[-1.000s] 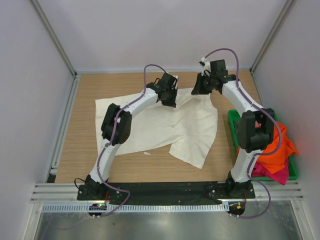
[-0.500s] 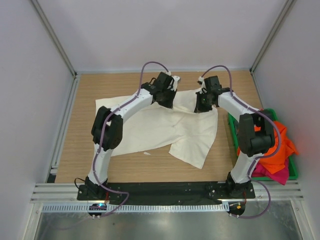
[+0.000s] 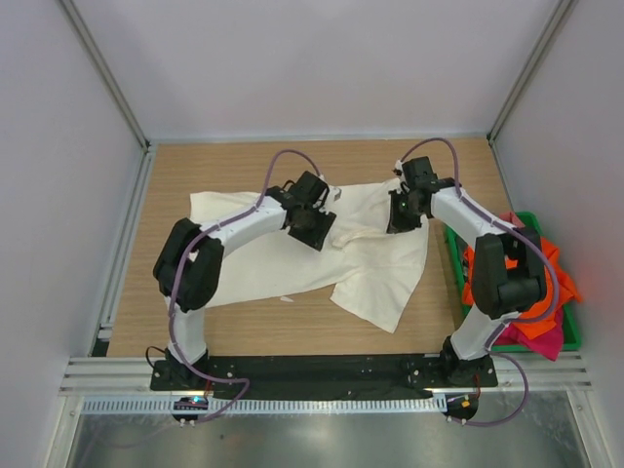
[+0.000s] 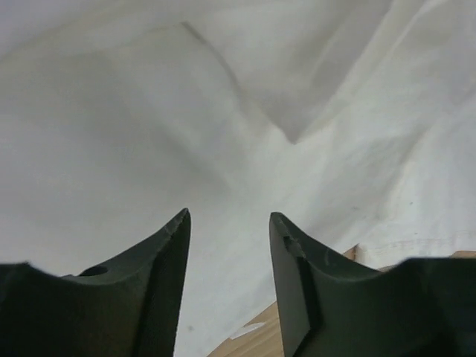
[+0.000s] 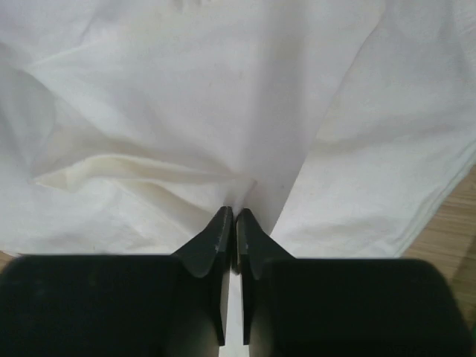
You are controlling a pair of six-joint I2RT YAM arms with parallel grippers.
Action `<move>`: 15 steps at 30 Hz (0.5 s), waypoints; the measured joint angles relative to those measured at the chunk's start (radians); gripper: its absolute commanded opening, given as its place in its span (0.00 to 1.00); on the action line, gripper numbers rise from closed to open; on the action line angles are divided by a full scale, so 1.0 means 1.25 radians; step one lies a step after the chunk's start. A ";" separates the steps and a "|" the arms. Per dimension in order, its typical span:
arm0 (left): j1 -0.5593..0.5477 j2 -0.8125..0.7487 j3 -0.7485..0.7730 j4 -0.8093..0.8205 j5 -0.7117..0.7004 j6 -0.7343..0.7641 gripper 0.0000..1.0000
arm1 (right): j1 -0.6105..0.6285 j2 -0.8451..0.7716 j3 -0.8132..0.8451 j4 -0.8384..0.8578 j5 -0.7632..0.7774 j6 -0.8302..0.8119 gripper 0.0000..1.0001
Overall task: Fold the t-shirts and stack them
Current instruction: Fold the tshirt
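Note:
A large cream-white t-shirt [image 3: 361, 263] lies spread and wrinkled across the middle of the wooden table. My left gripper [image 3: 314, 234] hovers over its upper middle. In the left wrist view it [image 4: 227, 219] is open, with only cloth [image 4: 149, 111] below and nothing between the fingers. My right gripper [image 3: 400, 219] is at the shirt's upper right part. The right wrist view shows it [image 5: 235, 212] shut on a pinched ridge of the cream cloth [image 5: 186, 89]. An orange t-shirt [image 3: 531, 292] and a magenta one [image 3: 541, 341] are heaped at the right.
A green plastic bin [image 3: 453, 234] holding the coloured shirts stands at the table's right edge, close to the right arm. White walls and metal rails enclose the table on three sides. Bare wood [image 3: 166, 185] shows left of the shirt and along the far edge.
Both grippers have come nearer over the cream-white shirt, carrying its far edge with them. The left gripper has opened and let the cloth go.

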State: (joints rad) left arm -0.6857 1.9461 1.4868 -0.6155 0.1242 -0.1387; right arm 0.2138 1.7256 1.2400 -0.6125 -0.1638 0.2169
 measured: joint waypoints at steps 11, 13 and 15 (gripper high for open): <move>0.362 -0.210 -0.041 0.024 0.000 -0.183 0.47 | -0.044 -0.070 0.002 -0.015 0.028 0.058 0.59; 0.422 -0.206 -0.042 0.028 0.014 -0.201 0.46 | -0.065 -0.049 0.017 0.009 0.021 0.078 0.55; 0.460 -0.199 -0.050 0.029 0.034 -0.216 0.43 | -0.087 -0.009 0.046 0.035 0.017 0.096 0.53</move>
State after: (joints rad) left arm -0.1104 1.6970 1.4246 -0.5797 0.1669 -0.4088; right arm 0.1051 1.7149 1.2976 -0.5690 -0.1425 0.3363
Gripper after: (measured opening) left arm 0.459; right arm 0.556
